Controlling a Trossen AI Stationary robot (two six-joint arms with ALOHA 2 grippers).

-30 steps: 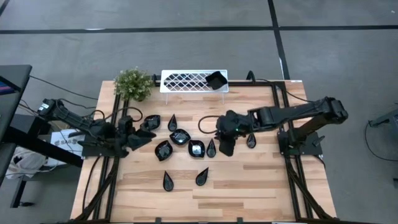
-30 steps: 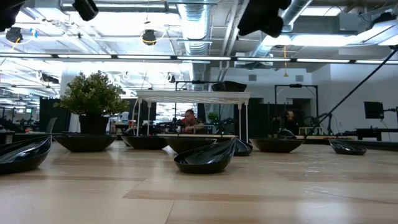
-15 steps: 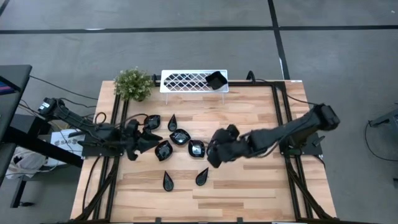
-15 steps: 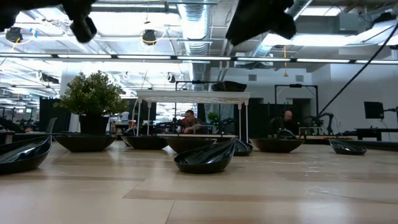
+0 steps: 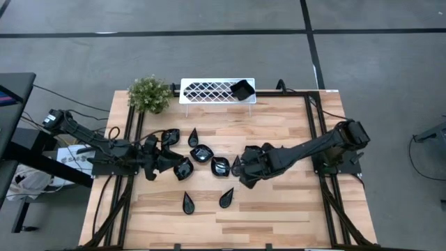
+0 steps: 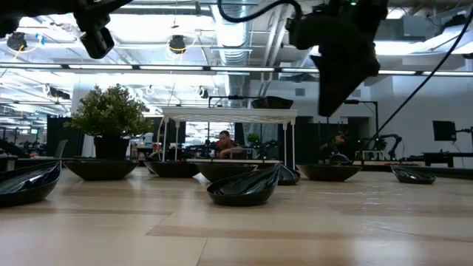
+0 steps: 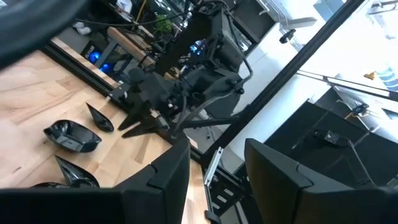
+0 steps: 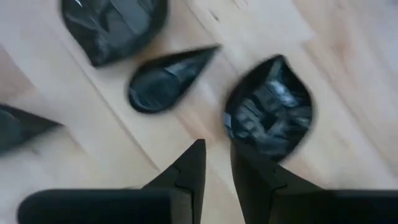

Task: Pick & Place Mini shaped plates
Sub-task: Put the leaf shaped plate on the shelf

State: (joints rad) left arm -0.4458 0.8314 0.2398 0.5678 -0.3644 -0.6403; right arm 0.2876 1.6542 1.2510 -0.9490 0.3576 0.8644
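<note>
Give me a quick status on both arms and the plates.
Right gripper empty, low over the mini plates mid-table. Left gripper open, empty, at the cluster's left. One plate on the white tray. Nothing blocking.

Both arms reaching toward mid-table.
Left arm comes in from the table's left edge, left gripper point(image 5: 162, 162) well above the surface, fingers point(image 7: 168, 177) spread with a clear gap. Right arm stretches from the right edge toward the middle, right gripper point(image 5: 245, 169) pointing down, fingers point(image 8: 189, 171) parted by a narrow gap, holding nothing.
</note>
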